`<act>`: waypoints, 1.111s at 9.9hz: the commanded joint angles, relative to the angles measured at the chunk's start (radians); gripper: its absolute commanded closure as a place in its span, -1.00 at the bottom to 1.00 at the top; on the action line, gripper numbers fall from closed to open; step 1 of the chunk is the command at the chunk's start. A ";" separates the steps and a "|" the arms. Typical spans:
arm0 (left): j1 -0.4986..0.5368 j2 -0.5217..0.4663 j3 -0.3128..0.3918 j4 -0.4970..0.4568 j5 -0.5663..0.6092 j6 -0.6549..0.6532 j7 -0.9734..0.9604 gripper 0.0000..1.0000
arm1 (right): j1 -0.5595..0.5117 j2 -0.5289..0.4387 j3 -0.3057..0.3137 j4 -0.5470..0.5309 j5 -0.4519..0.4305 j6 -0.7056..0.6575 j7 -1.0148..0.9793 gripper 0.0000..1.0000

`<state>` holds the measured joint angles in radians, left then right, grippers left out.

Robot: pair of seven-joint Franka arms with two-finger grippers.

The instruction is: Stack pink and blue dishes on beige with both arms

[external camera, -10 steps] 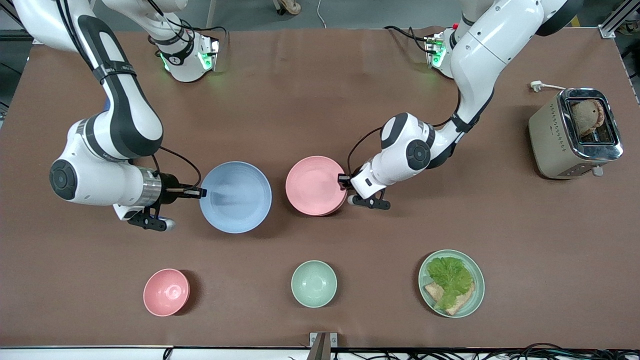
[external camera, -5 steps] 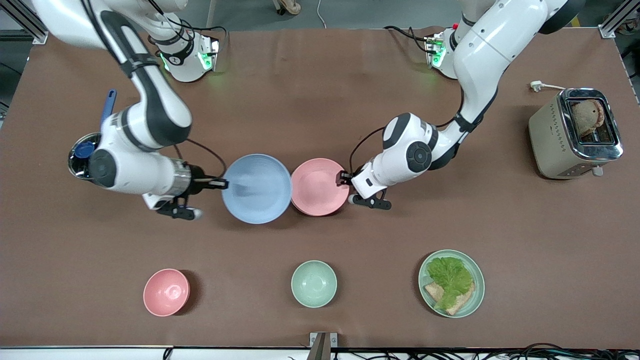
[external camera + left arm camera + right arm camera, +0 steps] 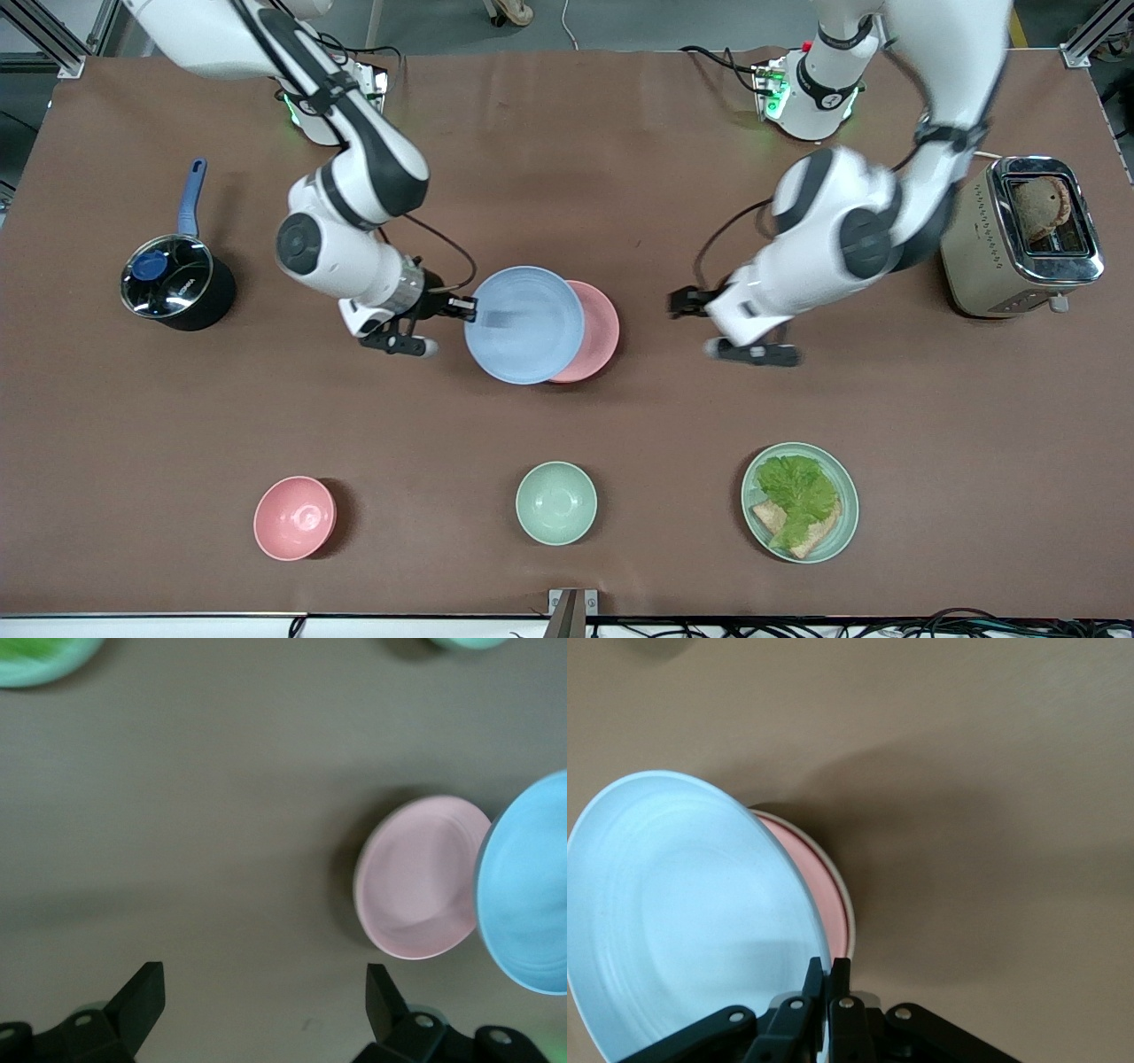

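The right gripper (image 3: 462,307) is clamped on the rim of the blue plate (image 3: 524,324), at the edge toward the right arm's end of the table, and carries it in the air over the stack. In the right wrist view the two fingers (image 3: 827,985) pinch the thin rim, and the plate tilts away from them, partly covering the pink plate (image 3: 822,895) below.

The pink plate (image 3: 595,330) lies flat on the table with a pale rim showing under it in the right wrist view, most likely the beige plate (image 3: 847,912), so it appears already stacked. The blue plate is not centred: it sits offset toward the right arm's end, leaving a crescent of pink showing at the edge toward the left arm. The remaining travel therefore runs along the table toward the left arm, then down.

The left gripper (image 3: 684,301) hangs over bare table toward the left arm's end, jaws spread and empty, apart from the plates.
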<state>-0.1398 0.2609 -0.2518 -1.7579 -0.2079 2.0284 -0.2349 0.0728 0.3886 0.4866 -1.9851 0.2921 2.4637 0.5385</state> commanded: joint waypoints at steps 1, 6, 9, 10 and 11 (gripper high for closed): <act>-0.007 -0.113 0.126 -0.040 0.024 -0.063 0.127 -1.00 | 0.056 0.028 0.003 -0.041 -0.014 0.116 0.057 0.98; 0.000 -0.348 0.273 -0.081 0.209 -0.192 0.195 -1.00 | 0.096 0.095 0.001 -0.115 -0.016 0.299 0.057 0.93; 0.025 -0.361 0.272 -0.034 0.214 -0.204 0.213 -1.00 | 0.101 0.111 0.000 -0.127 -0.019 0.311 0.057 0.70; 0.028 -0.344 0.272 0.024 0.216 -0.224 0.213 -1.00 | 0.094 0.114 -0.003 -0.127 -0.036 0.313 0.055 0.33; 0.029 -0.313 0.272 0.106 0.216 -0.281 0.213 -1.00 | 0.088 0.113 -0.003 -0.126 -0.042 0.313 0.052 -0.52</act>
<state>-0.1138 -0.1037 0.0211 -1.7385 -0.0126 1.8135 -0.0340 0.1701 0.5091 0.4816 -2.0927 0.2790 2.7566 0.5749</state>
